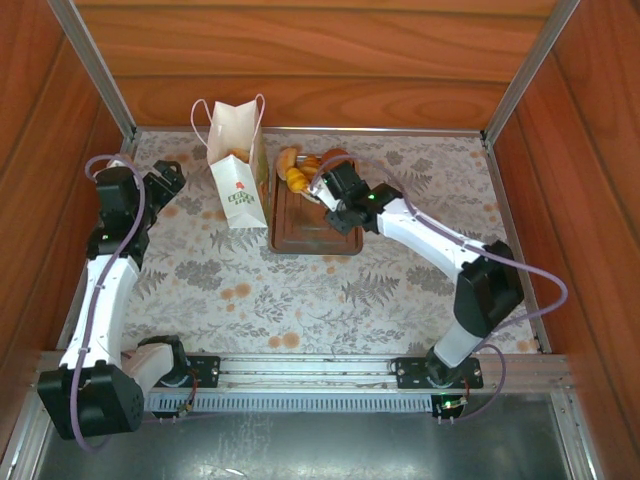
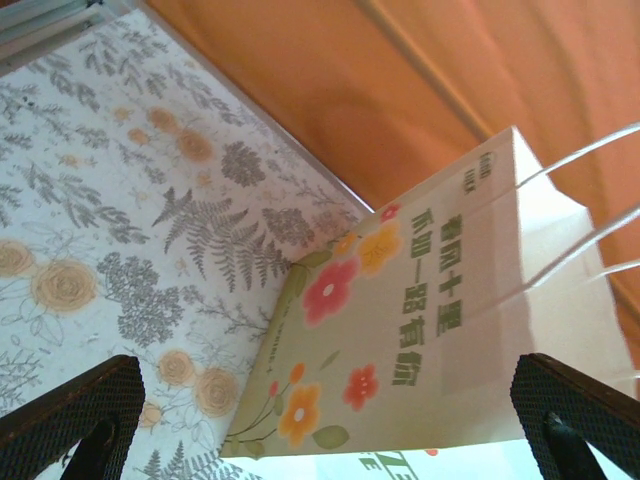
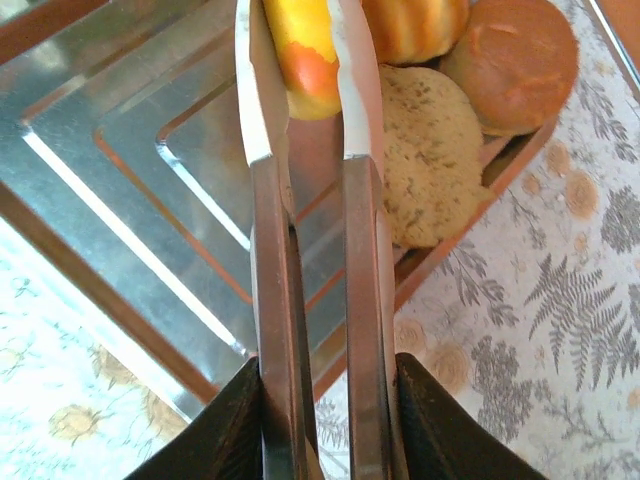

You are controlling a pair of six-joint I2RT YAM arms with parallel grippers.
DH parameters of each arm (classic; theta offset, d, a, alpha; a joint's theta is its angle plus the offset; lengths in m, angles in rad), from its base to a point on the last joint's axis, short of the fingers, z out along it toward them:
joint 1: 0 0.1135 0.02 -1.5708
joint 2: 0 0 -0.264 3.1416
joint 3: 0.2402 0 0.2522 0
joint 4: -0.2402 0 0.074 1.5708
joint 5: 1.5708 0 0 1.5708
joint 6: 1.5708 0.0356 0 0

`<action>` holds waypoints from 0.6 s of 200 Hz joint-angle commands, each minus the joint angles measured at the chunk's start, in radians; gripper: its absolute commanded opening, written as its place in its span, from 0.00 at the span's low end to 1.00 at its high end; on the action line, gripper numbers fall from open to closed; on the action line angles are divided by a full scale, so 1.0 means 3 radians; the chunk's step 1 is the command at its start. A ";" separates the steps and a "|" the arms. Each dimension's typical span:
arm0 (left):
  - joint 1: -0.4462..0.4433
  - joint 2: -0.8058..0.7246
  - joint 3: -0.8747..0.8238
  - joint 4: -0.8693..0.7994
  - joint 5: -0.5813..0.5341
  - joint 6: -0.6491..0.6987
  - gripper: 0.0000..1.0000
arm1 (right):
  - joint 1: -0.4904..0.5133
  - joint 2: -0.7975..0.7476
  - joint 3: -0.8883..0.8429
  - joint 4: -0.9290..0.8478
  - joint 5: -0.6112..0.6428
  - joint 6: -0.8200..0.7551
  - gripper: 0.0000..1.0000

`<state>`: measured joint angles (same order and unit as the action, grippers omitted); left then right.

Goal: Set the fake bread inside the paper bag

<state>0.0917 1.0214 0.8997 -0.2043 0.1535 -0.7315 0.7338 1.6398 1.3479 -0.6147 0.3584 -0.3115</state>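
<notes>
Fake bread (image 3: 300, 55): yellow roll pinched in tongs (image 3: 275, 250) tips over tray (image 3: 120, 150). Right gripper (image 3: 325, 420) clamped narrow on tongs arms. Beyond tips, more buns (image 3: 425, 150) in tray corner. Left gripper (image 2: 320, 415) spread wide, empty, paper bag (image 2: 420, 330) upright just ahead.

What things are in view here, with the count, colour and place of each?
table: one, floral cover, under everything.
tray: one, brown, far middle of the table.
paper bag: one, white with flower print, standing left of the tray.
tongs: one, metal, over the tray.
fake bread: at least four, yellow to brown, tray's far end; one yellow piece between the tong tips.
left end effector: one, black, open, beside the bag.
right end effector: one, black, shut on the tongs.
</notes>
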 commanded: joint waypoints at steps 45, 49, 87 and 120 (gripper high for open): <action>0.0008 0.0088 0.0755 -0.0361 0.0594 0.0377 0.92 | 0.0135 -0.0682 0.0280 -0.0747 -0.0053 0.0755 0.33; 0.0006 0.0101 0.0804 -0.0387 0.0606 0.0404 0.91 | 0.0141 -0.0706 0.0312 -0.0808 -0.0055 0.0798 0.33; -0.0071 0.0332 0.1195 -0.0636 0.0697 0.0632 0.89 | 0.0222 -0.0822 0.0769 -0.1382 -0.0236 0.1222 0.32; -0.0191 0.0545 0.1401 -0.0748 0.0634 0.0724 0.86 | 0.0261 -0.0846 0.1151 -0.1744 -0.0416 0.1564 0.32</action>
<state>0.0612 1.1484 1.2858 -0.3641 0.3347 -0.5678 0.7998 1.4090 1.6100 -1.0260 0.2882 0.0368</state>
